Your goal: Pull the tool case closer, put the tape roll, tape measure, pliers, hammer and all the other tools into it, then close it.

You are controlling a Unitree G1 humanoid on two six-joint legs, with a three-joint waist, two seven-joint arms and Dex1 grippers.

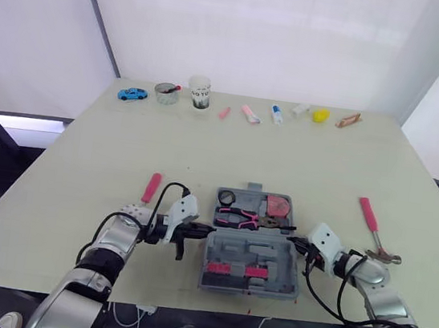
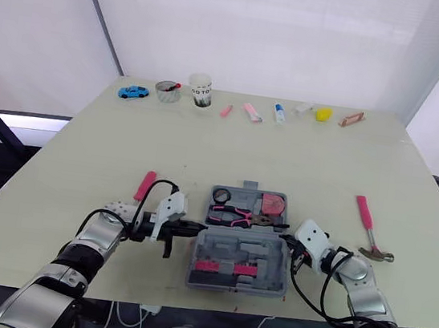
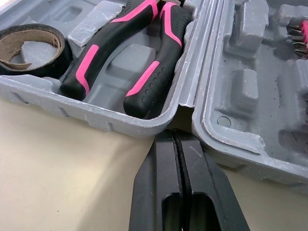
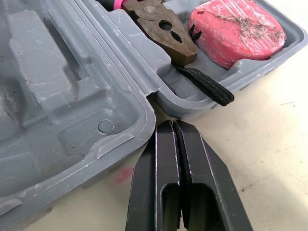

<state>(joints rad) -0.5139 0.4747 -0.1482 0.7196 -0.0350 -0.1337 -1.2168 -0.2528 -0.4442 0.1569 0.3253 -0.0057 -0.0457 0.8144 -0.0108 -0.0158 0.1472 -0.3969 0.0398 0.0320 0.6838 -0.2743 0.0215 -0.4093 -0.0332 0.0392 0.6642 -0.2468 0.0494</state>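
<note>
Reads as a robot test lab or staged recording room. A plain pale table (image 1: 325,162) is set against blank white screen walls (image 1: 301,37) with dark frame bars (image 1: 101,19). Unrelated small props are lined up in a row along the far edge: blue toy car (image 1: 132,94), glass bowl (image 1: 166,92), paper cup (image 1: 200,93), yellow piece (image 1: 321,115).

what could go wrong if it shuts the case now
The hammer and a pink-handled tool lie on the table outside the tool case; closing now would leave them out.
The black strap of the tape measure hangs over the rim and may get pinched.
The shut left gripper and right gripper sit by the hinge and might get caught.
</note>
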